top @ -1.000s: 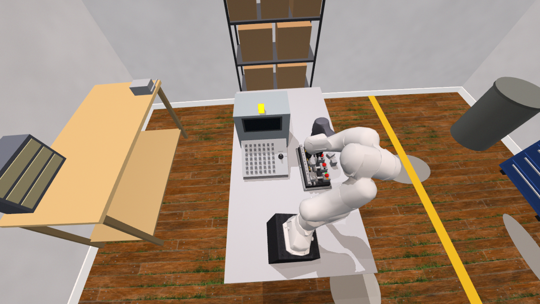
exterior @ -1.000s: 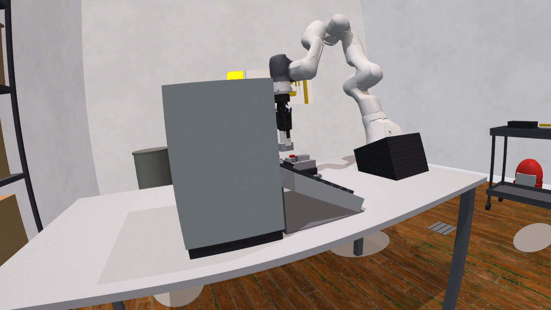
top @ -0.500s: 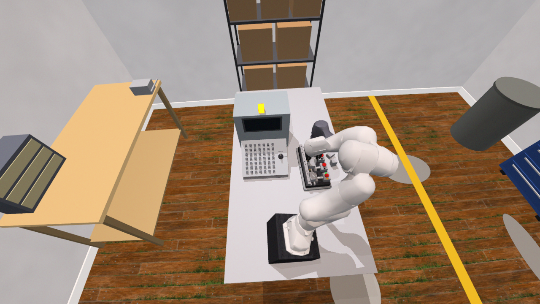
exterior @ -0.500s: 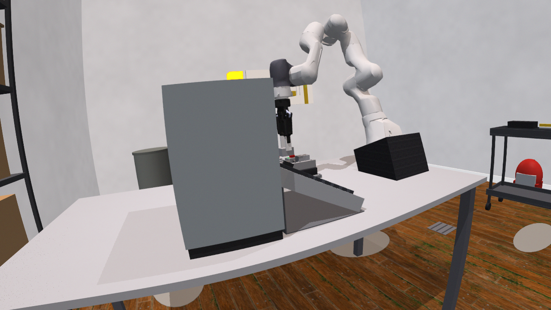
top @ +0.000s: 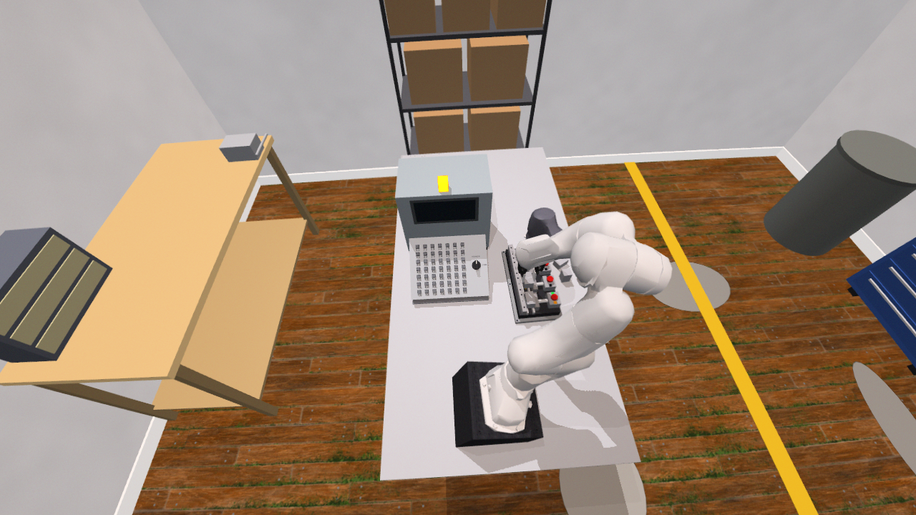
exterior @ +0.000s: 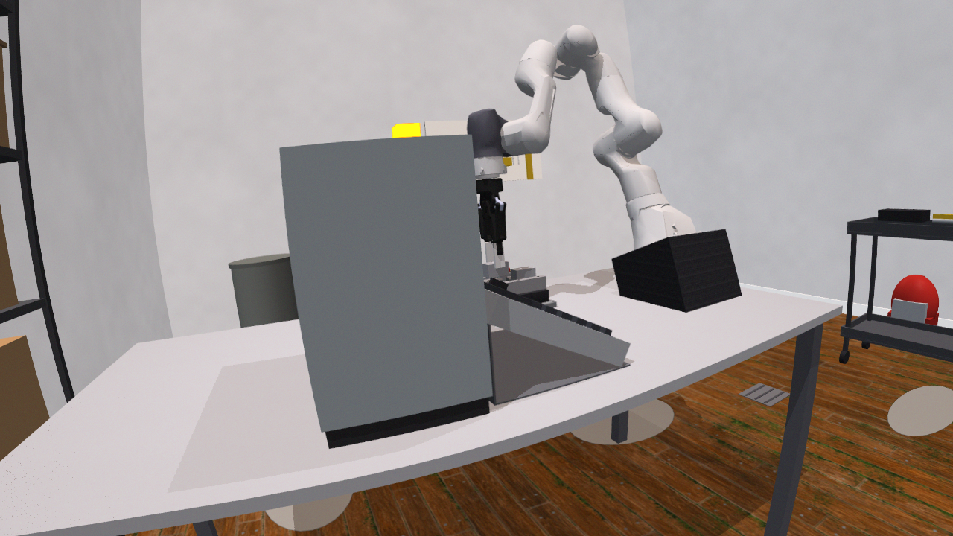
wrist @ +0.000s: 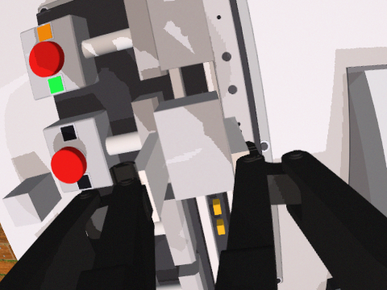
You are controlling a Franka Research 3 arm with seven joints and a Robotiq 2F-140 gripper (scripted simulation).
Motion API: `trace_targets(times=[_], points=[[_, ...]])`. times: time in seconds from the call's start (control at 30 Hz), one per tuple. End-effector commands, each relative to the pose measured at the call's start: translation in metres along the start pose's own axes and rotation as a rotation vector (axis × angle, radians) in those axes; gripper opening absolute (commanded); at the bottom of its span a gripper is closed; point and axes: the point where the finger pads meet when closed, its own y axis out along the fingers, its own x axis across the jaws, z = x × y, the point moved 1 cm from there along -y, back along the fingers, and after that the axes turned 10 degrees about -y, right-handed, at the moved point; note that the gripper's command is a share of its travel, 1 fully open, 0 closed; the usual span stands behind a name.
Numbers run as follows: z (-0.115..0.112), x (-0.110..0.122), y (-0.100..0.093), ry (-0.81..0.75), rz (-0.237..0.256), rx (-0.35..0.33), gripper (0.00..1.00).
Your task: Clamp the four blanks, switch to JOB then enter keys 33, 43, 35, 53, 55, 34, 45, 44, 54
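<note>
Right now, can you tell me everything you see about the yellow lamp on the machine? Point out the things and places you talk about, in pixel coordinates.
The lamp (top: 443, 184) (exterior: 406, 130) is a small, bright yellow block, and it's lit. It looks smooth, maybe plastic. It stands upright on the grey cabinet (top: 416, 169) (exterior: 386, 286), near the front edge of the top. Only the cabinet seems to touch it. I can't make out separate parts.

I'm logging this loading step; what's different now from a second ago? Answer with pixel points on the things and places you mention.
The gripper (exterior: 494, 266) (wrist: 196, 144) has lowered a gray blank (wrist: 193, 151) toward the vise stations, without letting go. The amber lamp (top: 443, 184) (exterior: 406, 129) stayed lit and the selector (top: 476, 264) unturned.
</note>
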Motion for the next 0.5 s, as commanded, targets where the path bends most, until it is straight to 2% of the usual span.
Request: trace_targets(times=[0.0,0.47], points=[[-0.0038,-0.0009,0.0032,0.008,0.002,-0.014,0.0],[-0.0039,-0.0009,0.0127,0.008,0.002,-0.014,0.0]])
